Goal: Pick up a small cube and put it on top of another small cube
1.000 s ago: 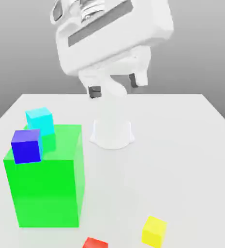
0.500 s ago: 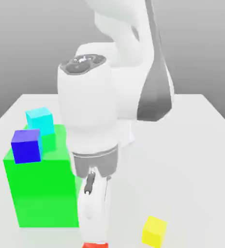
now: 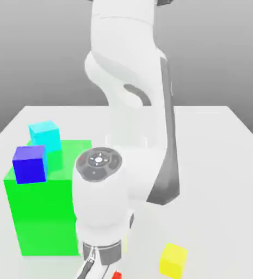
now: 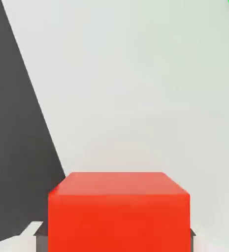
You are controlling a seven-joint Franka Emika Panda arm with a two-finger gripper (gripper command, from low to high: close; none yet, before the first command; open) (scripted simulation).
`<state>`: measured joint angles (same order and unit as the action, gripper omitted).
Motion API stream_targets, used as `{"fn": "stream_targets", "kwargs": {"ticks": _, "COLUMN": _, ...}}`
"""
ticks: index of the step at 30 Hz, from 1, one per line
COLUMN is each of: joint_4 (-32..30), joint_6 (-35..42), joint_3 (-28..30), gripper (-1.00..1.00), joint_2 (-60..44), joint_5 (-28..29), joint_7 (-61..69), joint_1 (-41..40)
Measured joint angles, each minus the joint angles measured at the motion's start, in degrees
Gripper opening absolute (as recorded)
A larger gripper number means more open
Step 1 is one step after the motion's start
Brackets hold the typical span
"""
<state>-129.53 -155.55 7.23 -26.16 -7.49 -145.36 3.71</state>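
The gripper [image 4: 118, 241] clenches the red cube [image 4: 118, 211] on the white table [image 3: 215, 163], near the big green block [image 3: 47, 218]. Matte, sharp-edged and uniformly red, it looks rigid and light; its flat opposite faces, gripped at mid-height, likely suit the lift

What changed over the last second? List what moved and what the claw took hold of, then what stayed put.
The white robot arm swung down from above the table toward the near edge. The claw, open a second ago, has shut on the small red cube. The small yellow cube, small blue cube, small cyan cube and large green block stayed in place.
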Motion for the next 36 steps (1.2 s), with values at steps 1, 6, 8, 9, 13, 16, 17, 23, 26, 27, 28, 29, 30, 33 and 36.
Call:
{"fn": "stream_targets", "kwargs": {"ticks": 1, "joint_4": -0.44, "joint_6": 1.56, "joint_3": 0.41, "gripper": -1.00, "joint_2": 1.98, "joint_5": 0.53, "joint_7": -0.40, "joint_1": 0.30}}
{"fn": "stream_targets", "kwargs": {"ticks": 6, "joint_4": 1.84, "joint_6": 8.49, "joint_3": -2.55, "gripper": -1.00, "joint_2": 7.85, "joint_5": -0.95, "joint_7": 10.69, "joint_1": -2.30}}
{"fn": "stream_targets", "kwargs": {"ticks": 8, "joint_4": 2.17, "joint_6": 11.45, "joint_3": -3.29, "gripper": -1.00, "joint_2": 10.30, "joint_5": -2.26, "joint_7": 17.13, "joint_1": -4.13}}
{"fn": "stream_targets", "kwargs": {"ticks": 9, "joint_4": 2.19, "joint_6": 12.96, "joint_3": -3.38, "gripper": -1.00, "joint_2": 11.62, "joint_5": -2.81, "joint_7": 20.28, "joint_1": -4.93}}
{"fn": "stream_targets", "kwargs": {"ticks": 13, "joint_4": 1.89, "joint_6": 19.00, "joint_3": -3.00, "gripper": -1.00, "joint_2": 17.36, "joint_5": -3.75, "joint_7": 31.99, "joint_1": -7.93}}
{"fn": "stream_targets", "kwargs": {"ticks": 16, "joint_4": 1.49, "joint_6": 23.34, "joint_3": -2.14, "gripper": -1.00, "joint_2": 21.98, "joint_5": -3.05, "joint_7": 39.82, "joint_1": -10.47}}
{"fn": "stream_targets", "kwargs": {"ticks": 17, "joint_4": 1.34, "joint_6": 24.75, "joint_3": -1.85, "gripper": -1.00, "joint_2": 23.55, "joint_5": -2.57, "joint_7": 42.26, "joint_1": -11.21}}
{"fn": "stream_targets", "kwargs": {"ticks": 23, "joint_4": 0.37, "joint_6": 32.94, "joint_3": 0.20, "gripper": -1.00, "joint_2": 33.31, "joint_5": 2.81, "joint_7": 55.11, "joint_1": -14.26}}
{"fn": "stream_targets", "kwargs": {"ticks": 26, "joint_4": -0.12, "joint_6": 37.02, "joint_3": 1.23, "gripper": -1.00, "joint_2": 38.31, "joint_5": 6.87, "joint_7": 60.47, "joint_1": -15.33}}
{"fn": "stream_targets", "kwargs": {"ticks": 27, "joint_4": -0.29, "joint_6": 38.40, "joint_3": 1.49, "gripper": -1.00, "joint_2": 39.95, "joint_5": 8.33, "joint_7": 62.11, "joint_1": -15.80}}
{"fn": "stream_targets", "kwargs": {"ticks": 28, "joint_4": -0.40, "joint_6": 39.86, "joint_3": 1.72, "gripper": -1.00, "joint_2": 41.66, "joint_5": 9.98, "joint_7": 63.74, "joint_1": -16.23}}
{"fn": "stream_targets", "kwargs": {"ticks": 29, "joint_4": -1.15, "joint_6": 40.14, "joint_3": 2.08, "gripper": -1.00, "joint_2": 42.19, "joint_5": 10.10, "joint_7": 64.27, "joint_1": -16.56}}
{"fn": "stream_targets", "kwargs": {"ticks": 30, "joint_4": -2.31, "joint_6": 39.03, "joint_3": 2.31, "gripper": -1.00, "joint_2": 41.99, "joint_5": 10.12, "joint_7": 64.58, "joint_1": -16.73}}
{"fn": "stream_targets", "kwargs": {"ticks": 33, "joint_4": -6.66, "joint_6": 32.77, "joint_3": 2.69, "gripper": -1.00, "joint_2": 39.85, "joint_5": 9.94, "joint_7": 65.07, "joint_1": -16.96}}
{"fn": "stream_targets", "kwargs": {"ticks": 36, "joint_4": -7.50, "joint_6": 31.50, "joint_3": 2.83, "gripper": 1.00, "joint_2": 39.39, "joint_5": 9.90, "joint_7": 65.15, "joint_1": -16.91}}
